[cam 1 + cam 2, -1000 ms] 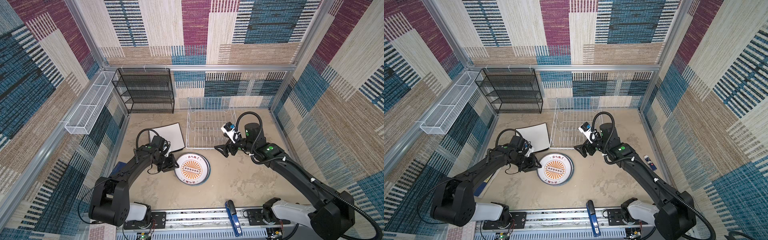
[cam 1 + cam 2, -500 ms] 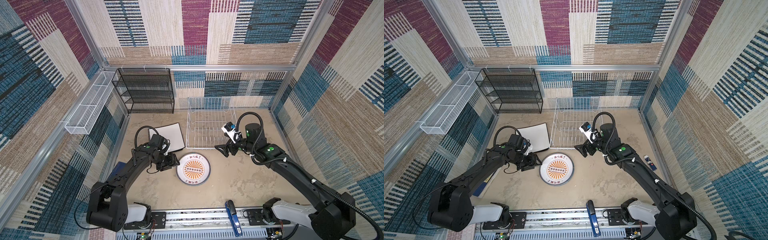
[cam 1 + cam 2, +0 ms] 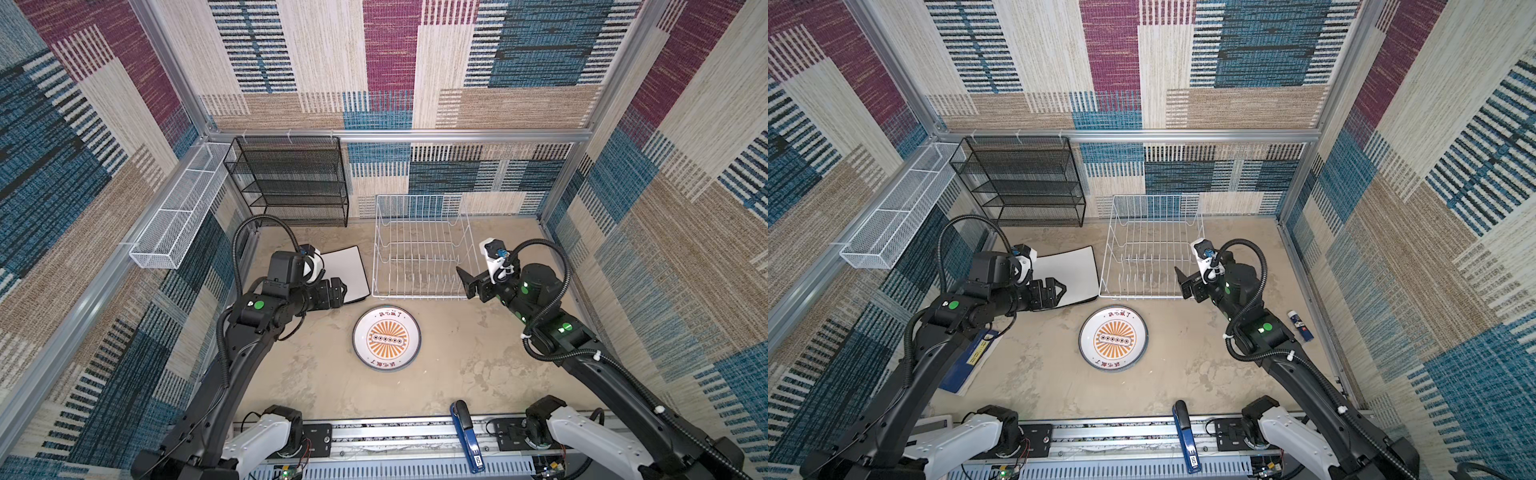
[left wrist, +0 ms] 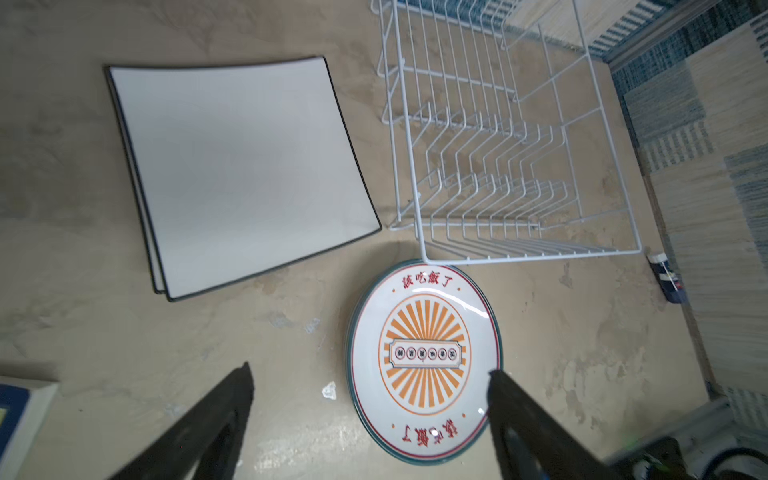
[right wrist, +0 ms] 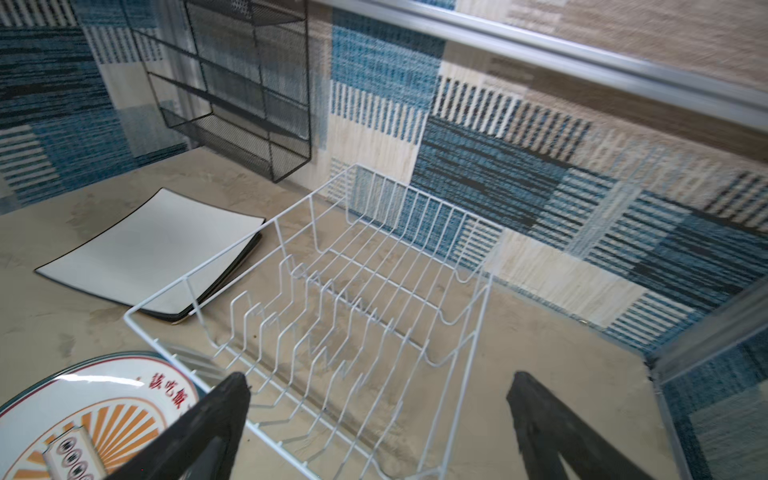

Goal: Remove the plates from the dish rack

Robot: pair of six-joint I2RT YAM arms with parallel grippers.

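Now the left claw (image 3: 337, 291) is released, its two black fingers (image 4: 232, 399) spread wide with nothing between them. In both top views it hangs over the near edge of the square plates (image 3: 351, 272), to the left of the round plates (image 3: 386, 340) and apart from them. The left wrist view looks down past the left claw (image 4: 370, 370) onto both stacks.

The square plates (image 4: 241, 174) lie flat on the tabletop (image 3: 457, 365), white faces up with thin black edges, just beside the left side of the dish rack (image 3: 415, 296). Several edges show one under another, though how many I cannot tell. The round plates (image 4: 424, 361) also lie flat in a stack, the top one showing an orange sunburst and red characters (dark green rims peek out beneath it). This stack sits on the tabletop just in front of the rack's near rim (image 4: 532, 256). Both stacks lie outside the rack.

The right claw (image 3: 467, 284) is released too, fingers (image 5: 216, 415) wide apart and gripping nothing. It hangs at the rack's near right corner and points in over the white wires (image 5: 241, 241). Whether it touches the wire I cannot tell.

A black mesh shelf (image 3: 291, 187) stands against the back wall, left of the rack. A small blue tube (image 3: 1300, 326) lies by the right wall.
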